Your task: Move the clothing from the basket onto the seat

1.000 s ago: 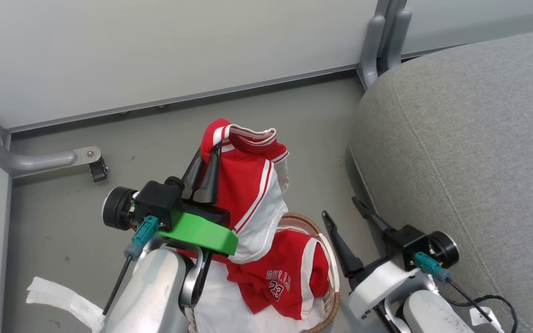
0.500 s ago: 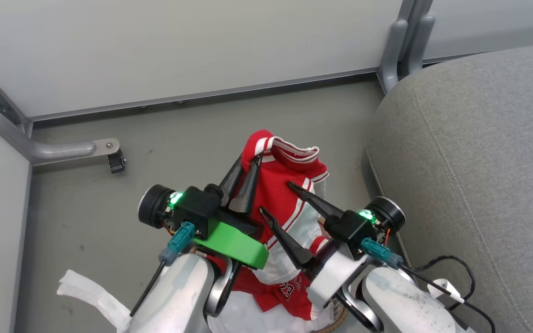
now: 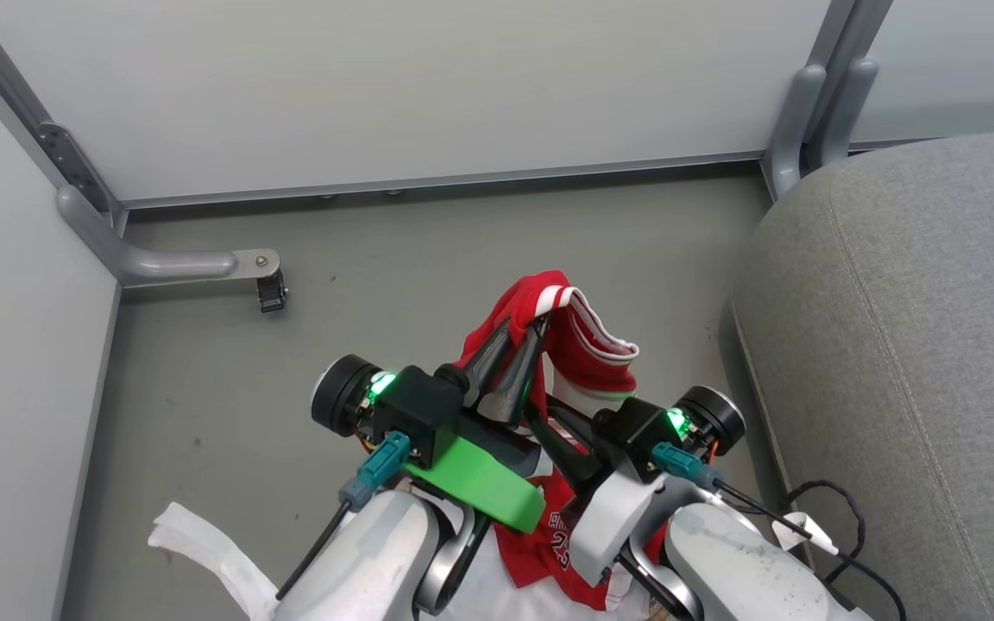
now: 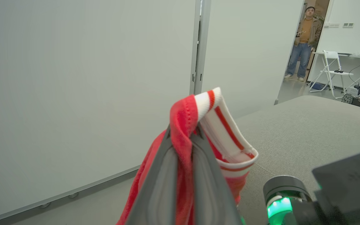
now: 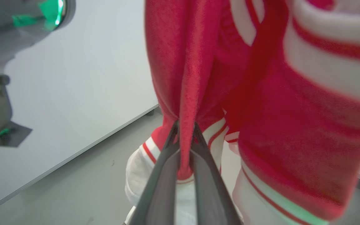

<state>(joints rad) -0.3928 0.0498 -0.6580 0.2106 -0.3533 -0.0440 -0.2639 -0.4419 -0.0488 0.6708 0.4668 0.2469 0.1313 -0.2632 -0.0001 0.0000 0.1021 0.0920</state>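
- Since a second ago the right tool [image 5: 185, 128] has swung in from the lower right of the head view, where its fingers stood spread and clear of the cloth, to the centre beneath the left tool [image 3: 525, 332]. The camera itself has shifted too.
- Lower left of the head view: a crumpled white strip hangs from the left arm.
- Centre: the left tool is pressed together on the red clothing [image 3: 588, 341], pinching a fold beside its striped band and holding it above the floor.
- Just right of that: the right tool pinches a lower fold of the same red cloth, as its wrist view shows.
- Bottom centre: a red piece [image 3: 549, 552] with white lettering shows between the two arms.
- Right side: the grey seat [image 3: 937, 345] lies beside the clothing, apart from it.
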